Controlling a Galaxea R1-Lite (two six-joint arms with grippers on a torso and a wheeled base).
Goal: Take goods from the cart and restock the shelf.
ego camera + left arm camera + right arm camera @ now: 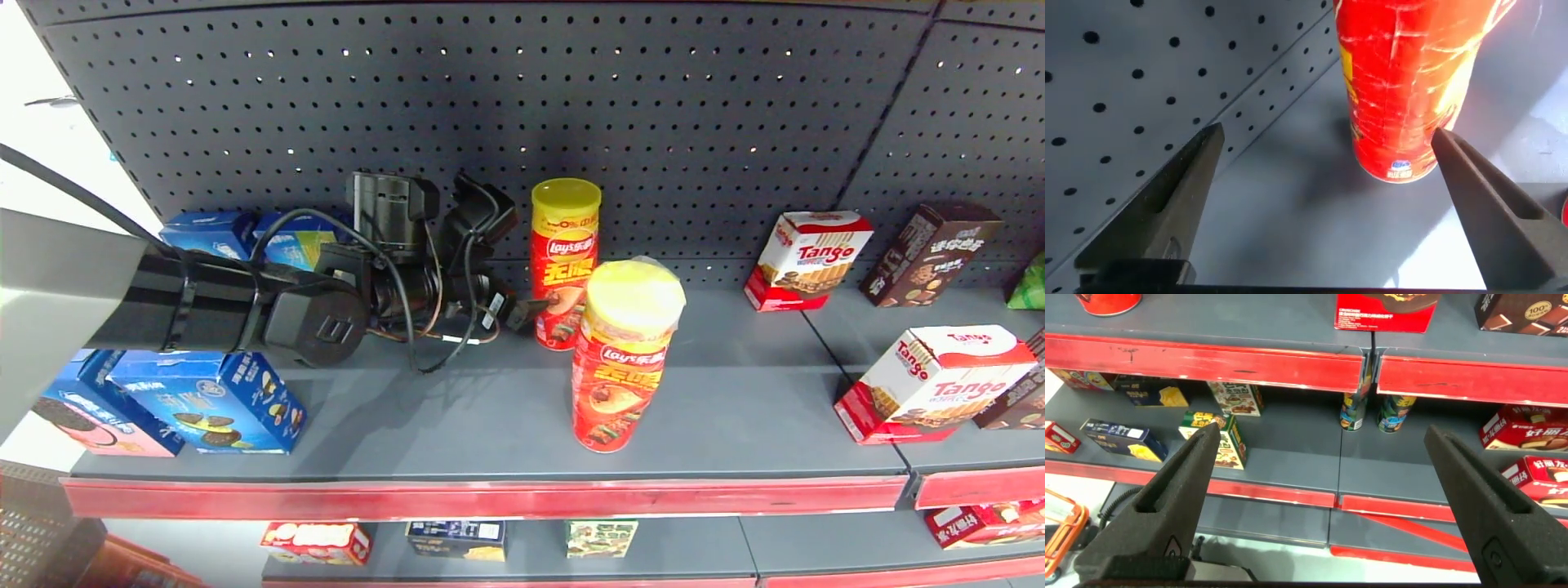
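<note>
Holding the left hand (1327,139) open low over the shelf (457,425), fingers spread wide, gripping nothing. Framing the base of the rear chip can (563,261) partly between those fingers, one tip close against it, contact impossible to tell. Finding that can upright near the pegboard back panel (653,98), and the front chip can (624,359) upright just beside it, nearer the shelf's red edge. Flanking both with blue cookie boxes (204,400) on the left and wafer boxes (808,257) on the right. Pointing the right hand (1323,431), likewise open and empty, at the lower shelves (1290,441).
</note>
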